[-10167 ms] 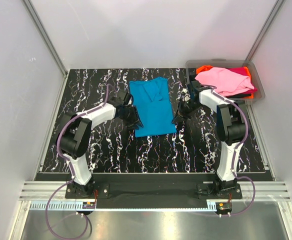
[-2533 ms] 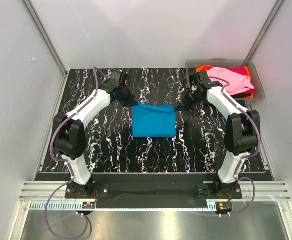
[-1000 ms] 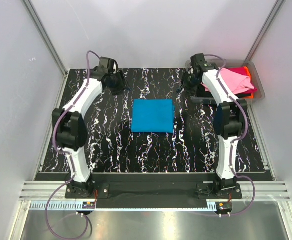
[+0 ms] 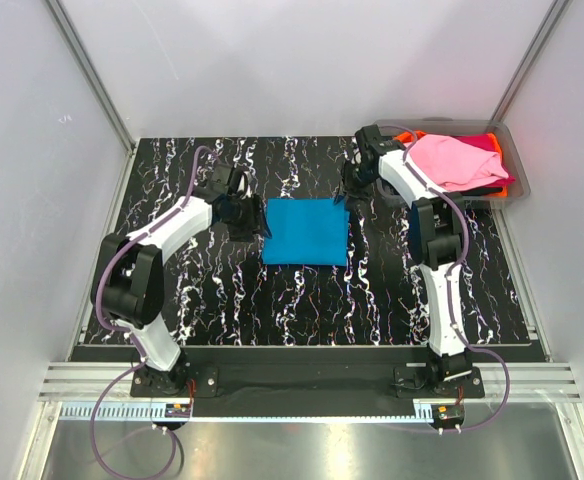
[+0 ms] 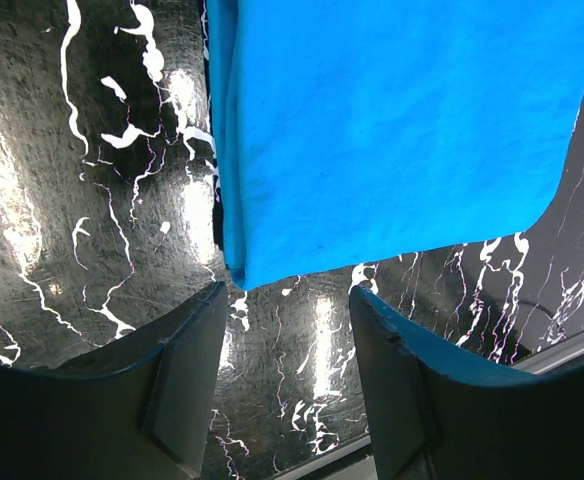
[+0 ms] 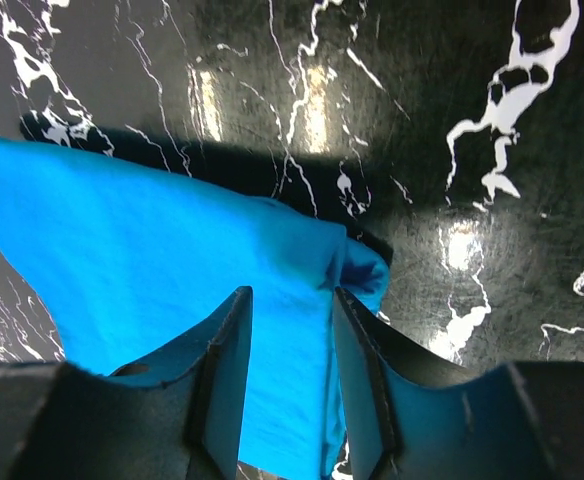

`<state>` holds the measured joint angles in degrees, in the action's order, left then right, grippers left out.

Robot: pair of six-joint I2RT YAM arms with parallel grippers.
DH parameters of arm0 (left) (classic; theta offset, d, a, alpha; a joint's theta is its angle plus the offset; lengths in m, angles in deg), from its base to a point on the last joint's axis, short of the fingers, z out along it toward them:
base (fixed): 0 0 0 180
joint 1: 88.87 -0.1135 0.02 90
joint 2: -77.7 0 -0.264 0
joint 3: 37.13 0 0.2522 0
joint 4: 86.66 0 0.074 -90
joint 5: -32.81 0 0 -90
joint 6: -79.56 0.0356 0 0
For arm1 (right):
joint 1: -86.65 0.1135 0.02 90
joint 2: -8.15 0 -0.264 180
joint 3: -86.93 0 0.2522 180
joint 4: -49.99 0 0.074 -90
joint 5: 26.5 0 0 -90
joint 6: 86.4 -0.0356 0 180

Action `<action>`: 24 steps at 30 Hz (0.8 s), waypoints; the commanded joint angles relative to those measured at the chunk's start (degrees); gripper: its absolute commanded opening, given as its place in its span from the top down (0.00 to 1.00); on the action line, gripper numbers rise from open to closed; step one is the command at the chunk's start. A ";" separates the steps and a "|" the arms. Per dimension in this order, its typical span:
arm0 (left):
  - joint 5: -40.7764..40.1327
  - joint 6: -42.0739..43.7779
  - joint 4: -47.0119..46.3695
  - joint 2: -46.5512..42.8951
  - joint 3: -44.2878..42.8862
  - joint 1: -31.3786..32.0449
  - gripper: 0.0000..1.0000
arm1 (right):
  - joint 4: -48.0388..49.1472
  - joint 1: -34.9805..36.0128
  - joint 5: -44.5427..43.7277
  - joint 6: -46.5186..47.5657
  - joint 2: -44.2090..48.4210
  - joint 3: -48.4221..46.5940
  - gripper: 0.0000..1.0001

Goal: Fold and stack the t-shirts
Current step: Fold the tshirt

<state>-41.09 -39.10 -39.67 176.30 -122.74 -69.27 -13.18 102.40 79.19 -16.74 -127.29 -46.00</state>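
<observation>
A turquoise-blue t-shirt lies folded into a flat square mid-table. My left gripper sits at its left edge; in the left wrist view its jaws stand open over bare table, with the shirt's near corner just ahead of the fingertips. My right gripper hovers at the shirt's back right corner. Seen from the right wrist, this gripper is open, straddling blue cloth beside a small raised fold. A pink t-shirt tops orange and magenta ones.
The clear grey bin holding the other shirts stands at the back right corner of the black marbled table. White walls and aluminium rails close in the table on three sides.
The left gripper has come from the back of the table down to the shirt's left edge. The right gripper moved from beside the bin to the shirt's back right corner, its jaws narrowing.
</observation>
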 commanded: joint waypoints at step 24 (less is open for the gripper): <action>3.85 1.42 -0.98 -0.26 -2.94 -6.68 0.43 | -8.42 0.34 -6.54 -0.85 3.43 -4.66 1.00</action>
<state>-39.08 -38.27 -39.58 176.48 -124.49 -75.87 -20.67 102.46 74.95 -18.27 -126.22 -51.64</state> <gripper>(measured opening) 0.563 0.011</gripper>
